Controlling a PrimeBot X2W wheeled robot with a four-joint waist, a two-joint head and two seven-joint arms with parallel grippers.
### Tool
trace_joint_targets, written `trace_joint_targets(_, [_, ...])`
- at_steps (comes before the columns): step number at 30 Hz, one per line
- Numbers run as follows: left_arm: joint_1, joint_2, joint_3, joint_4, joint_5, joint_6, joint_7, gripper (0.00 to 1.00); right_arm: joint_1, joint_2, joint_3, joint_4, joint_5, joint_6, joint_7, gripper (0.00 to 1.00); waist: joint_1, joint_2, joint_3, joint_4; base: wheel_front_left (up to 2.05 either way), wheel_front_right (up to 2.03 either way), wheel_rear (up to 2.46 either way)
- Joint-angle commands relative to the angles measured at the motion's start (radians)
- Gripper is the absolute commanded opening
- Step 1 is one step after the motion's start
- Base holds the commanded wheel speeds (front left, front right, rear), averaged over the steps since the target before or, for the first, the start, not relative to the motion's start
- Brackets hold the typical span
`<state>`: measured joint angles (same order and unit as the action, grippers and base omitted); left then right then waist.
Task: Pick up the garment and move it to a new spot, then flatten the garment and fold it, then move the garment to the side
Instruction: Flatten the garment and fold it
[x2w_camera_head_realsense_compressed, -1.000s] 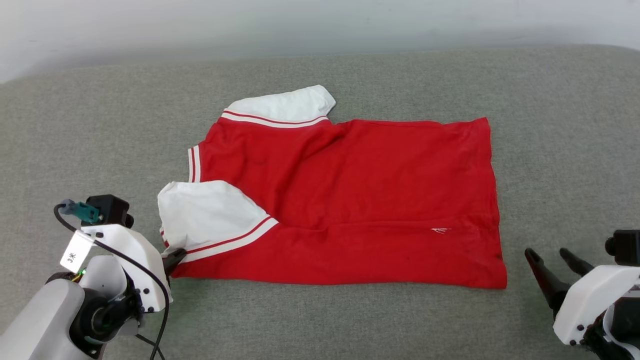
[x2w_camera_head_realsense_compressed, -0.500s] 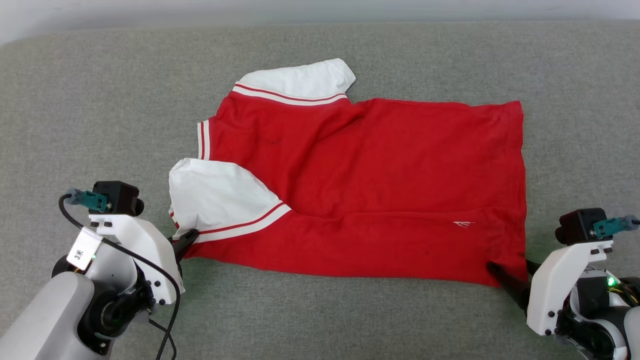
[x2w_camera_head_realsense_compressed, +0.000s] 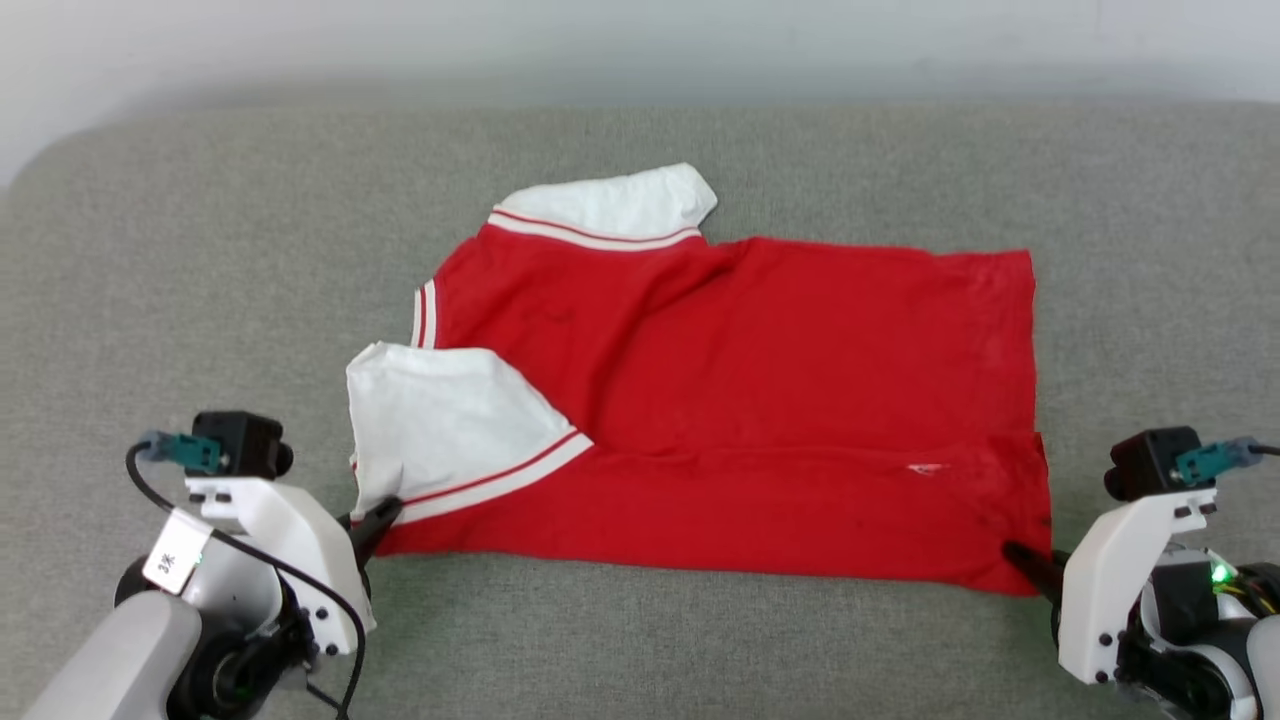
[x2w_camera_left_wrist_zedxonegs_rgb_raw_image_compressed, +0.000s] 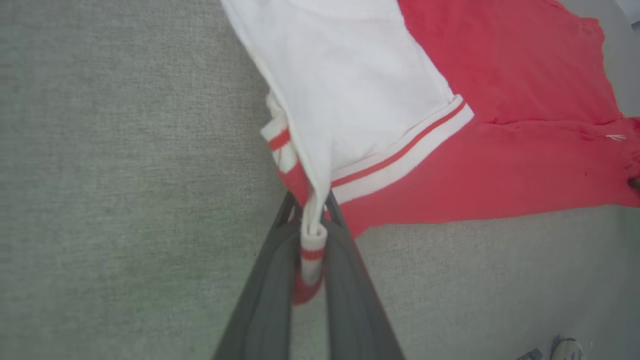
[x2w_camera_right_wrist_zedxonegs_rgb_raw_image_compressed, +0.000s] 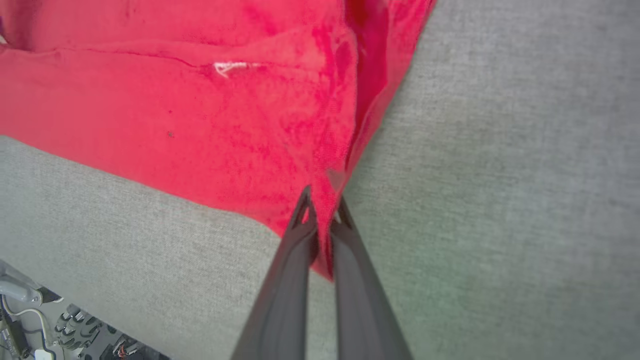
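Lying spread across the middle of the grey cushion (x2w_camera_head_realsense_compressed: 180, 260), the garment (x2w_camera_head_realsense_compressed: 740, 400) had its collar end to the left and its hem to the right, with a long crease running through its near part. The left gripper (x2w_camera_left_wrist_zedxonegs_rgb_raw_image_compressed: 310, 200) had its jaws pressed on the striped cuff of the near white sleeve (x2w_camera_head_realsense_compressed: 450, 420), a roll of trim bunched between the fingers. The right gripper (x2w_camera_right_wrist_zedxonegs_rgb_raw_image_compressed: 324, 197) pinched the near right hem corner; whether both layers sat in that pinch was hard to tell. The cloth looked light, thin and limp, so it would likely sag between two holds and could slip from a shallow pinch. Hems and trim, being doubled, seemed the surest places to grip.
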<state>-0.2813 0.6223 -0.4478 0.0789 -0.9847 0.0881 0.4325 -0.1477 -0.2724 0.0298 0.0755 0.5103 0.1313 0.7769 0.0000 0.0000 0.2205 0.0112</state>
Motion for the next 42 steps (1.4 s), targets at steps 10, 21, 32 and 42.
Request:
trace_joint_targets(10, [0.172,0.032,0.015,-0.044,-0.037,0.056,-0.013,0.0,0.141,-0.021,0.017,-0.036,0.035,-0.001,0.02,0.0,0.0,0.0,-0.165,0.006,0.0,0.0,0.0])
trace_joint_targets(21, [0.388,0.03,0.049,-0.054,-0.129,0.101,-0.033,0.0,0.315,0.03,-0.009,-0.053,0.03,-0.001,-0.001,0.0,0.0,0.0,-0.209,0.014,0.0,0.0,0.0])
trace_joint_targets(32, [0.295,-0.04,0.01,0.059,-0.084,0.042,-0.092,1.0,0.314,0.092,-0.047,-0.024,-0.034,-0.001,-0.233,1.0,0.0,0.0,-0.197,0.02,0.0,0.0,0.0])
trace_joint_targets(42, [0.196,-0.018,0.017,0.016,0.063,0.06,-0.23,1.0,0.259,0.16,-0.12,-0.11,-0.187,-0.001,-0.556,1.0,0.0,0.0,-0.197,0.009,0.0,0.0,0.0])
